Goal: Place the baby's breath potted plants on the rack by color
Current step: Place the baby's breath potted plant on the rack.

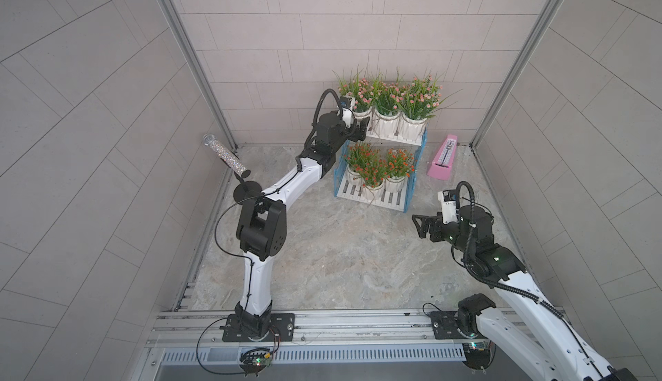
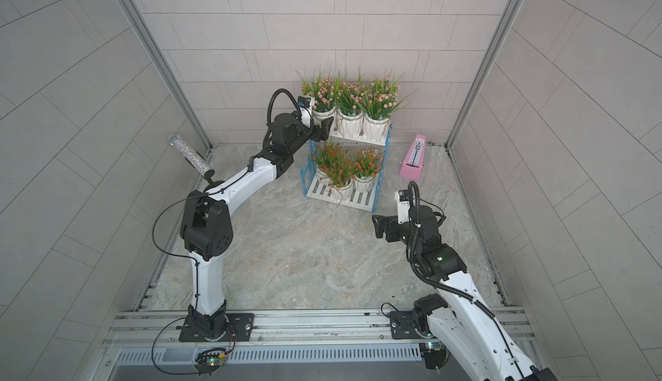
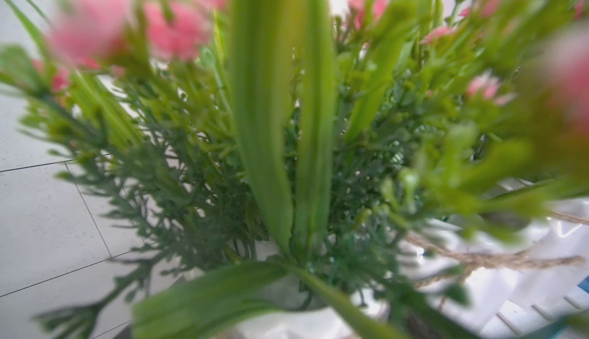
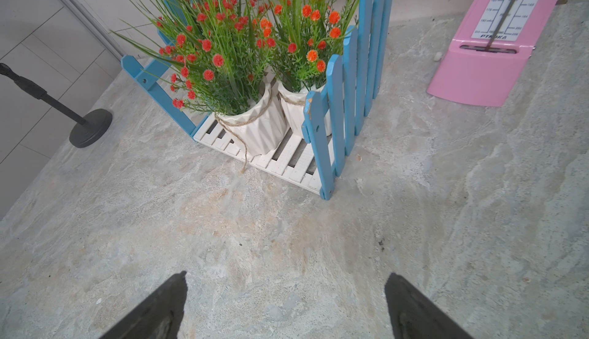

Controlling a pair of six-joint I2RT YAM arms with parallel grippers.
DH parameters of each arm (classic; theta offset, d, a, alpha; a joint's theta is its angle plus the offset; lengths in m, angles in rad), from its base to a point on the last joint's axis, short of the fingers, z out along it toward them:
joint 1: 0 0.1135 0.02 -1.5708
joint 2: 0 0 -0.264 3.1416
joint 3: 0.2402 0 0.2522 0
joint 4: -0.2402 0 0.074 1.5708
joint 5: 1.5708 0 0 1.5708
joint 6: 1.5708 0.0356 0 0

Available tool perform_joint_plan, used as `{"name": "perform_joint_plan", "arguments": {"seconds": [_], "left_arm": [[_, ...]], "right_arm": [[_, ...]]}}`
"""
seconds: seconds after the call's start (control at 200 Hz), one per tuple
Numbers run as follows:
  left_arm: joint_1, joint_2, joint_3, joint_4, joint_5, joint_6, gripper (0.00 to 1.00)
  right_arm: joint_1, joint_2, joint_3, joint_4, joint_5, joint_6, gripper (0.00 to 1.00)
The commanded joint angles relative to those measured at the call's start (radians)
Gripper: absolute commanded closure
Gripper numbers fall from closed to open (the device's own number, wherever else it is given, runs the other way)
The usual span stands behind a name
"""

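Baby's breath potted plants (image 1: 386,103): all six on rack (image 1: 411,186), sorted by colour.
Nearest: right gripper (image 4: 287,277) over tabletop (image 4: 255,226), jaws wide apart, nothing between.
Next: lower tier, three orange-red plants (image 1: 371,175), pots upright, crowded together.
Beyond: upper tier, three pink plants (image 1: 419,98) in row, side by side.
Left gripper (image 1: 362,125) at end pink pot (image 1: 361,113) on robot's left; jaw spacing cannot be told, wrist view filled with blurred foliage.
Pink metronome (image 1: 442,162) on tabletop near rack, not touching.
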Motion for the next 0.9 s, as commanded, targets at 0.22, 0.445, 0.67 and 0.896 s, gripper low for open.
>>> {"name": "perform_joint_plan", "arguments": {"seconds": [0.22, 0.445, 0.67, 0.896], "left_arm": [[-0.008, -0.012, 0.019, 0.06, -0.012, 0.053, 0.0], [-0.009, -0.03, 0.004, 0.062, -0.017, 0.058, 0.0], [-0.007, -0.041, 0.008, 0.053, -0.022, 0.06, 0.0], [-0.002, -0.043, 0.018, 0.061, -0.039, 0.06, 0.0]], "right_arm": [[-0.003, 0.006, -0.001, 0.023, -0.013, -0.002, 0.01], [-0.003, 0.001, -0.004, 0.024, -0.017, 0.001, 0.01], [-0.003, -0.003, -0.006, 0.025, -0.02, 0.002, 0.01], [-0.003, -0.002, -0.006, 0.026, -0.022, 0.003, 0.01]]}}
